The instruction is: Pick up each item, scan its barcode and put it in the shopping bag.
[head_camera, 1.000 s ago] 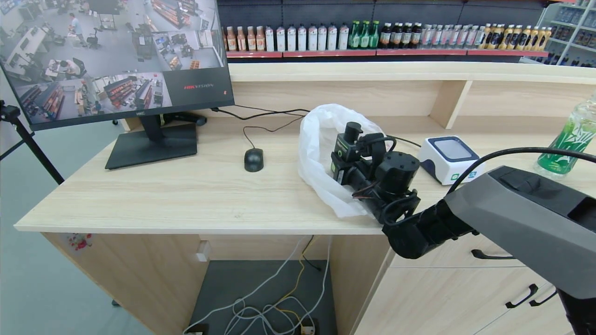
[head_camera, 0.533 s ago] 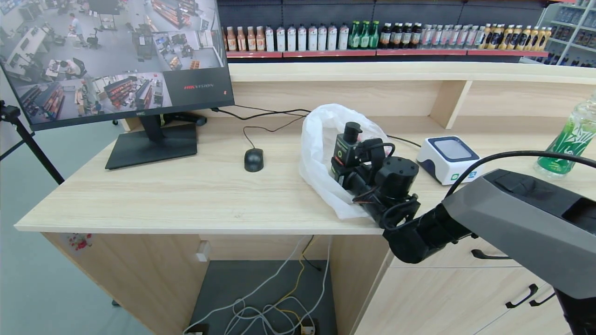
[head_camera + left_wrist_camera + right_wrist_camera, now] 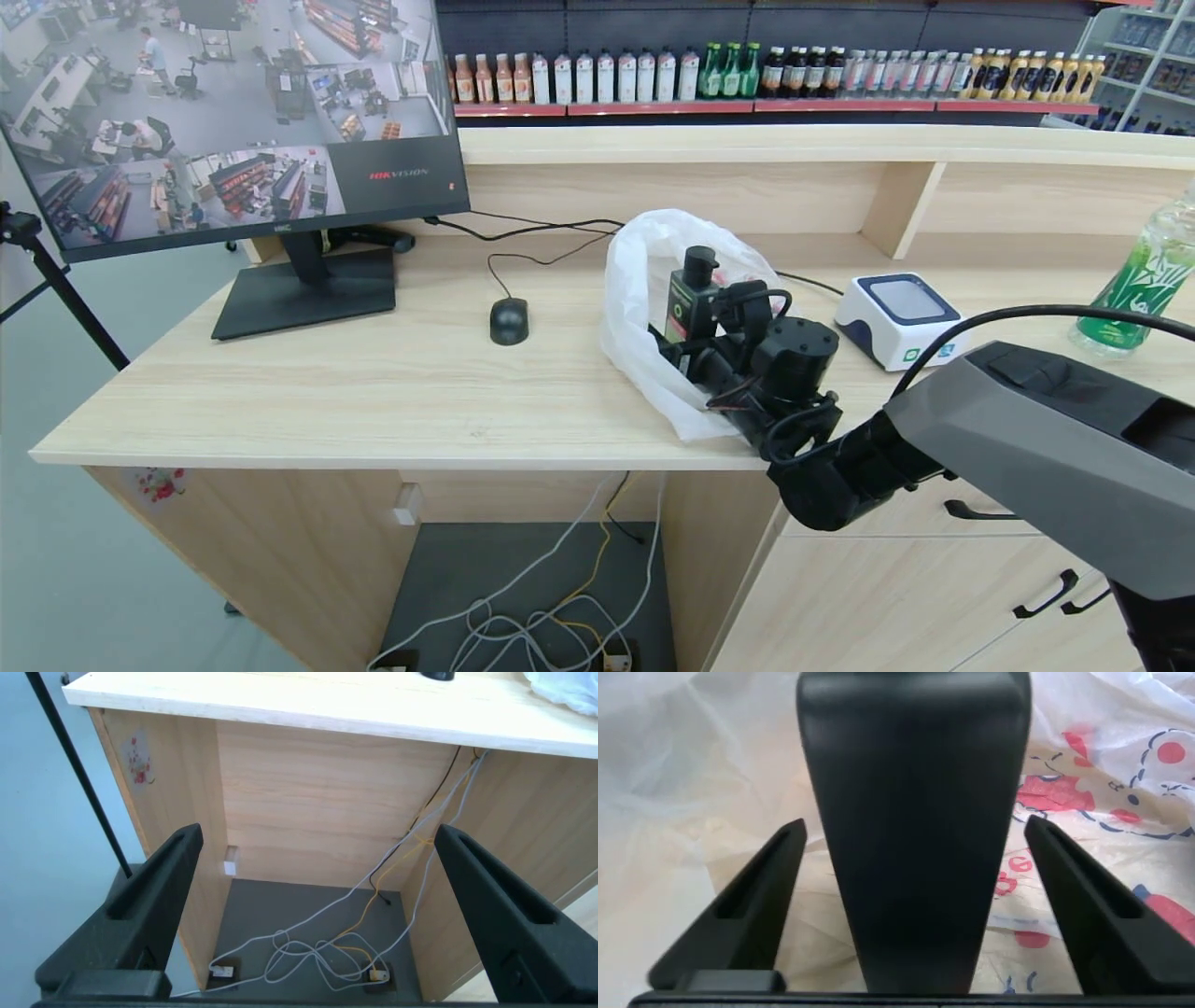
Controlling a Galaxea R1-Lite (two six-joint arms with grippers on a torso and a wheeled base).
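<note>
A dark pump bottle [image 3: 691, 291] with a black cap and a green label stands upright inside the white shopping bag [image 3: 635, 271] on the counter. My right gripper [image 3: 915, 831] is in the bag's mouth and is open. Its fingers [image 3: 757, 905] stand wide on either side of the dark bottle [image 3: 915, 812] and are apart from it. Red and blue print [image 3: 1083, 849] shows on the bag behind the bottle. The white barcode scanner [image 3: 898, 319] sits right of the bag. My left gripper [image 3: 318, 840] hangs open in front of the counter edge, holding nothing.
A green drink bottle [image 3: 1141, 280] stands at the counter's far right. A monitor [image 3: 233, 112] and a black mouse [image 3: 509, 320] occupy the left part. Bare counter lies in front of the mouse. Loose cables [image 3: 327, 943] lie in the recess under the counter.
The dark bottle now stands straighter and shows more of its body in the bag. The right wrist has shifted slightly down and back from it.
</note>
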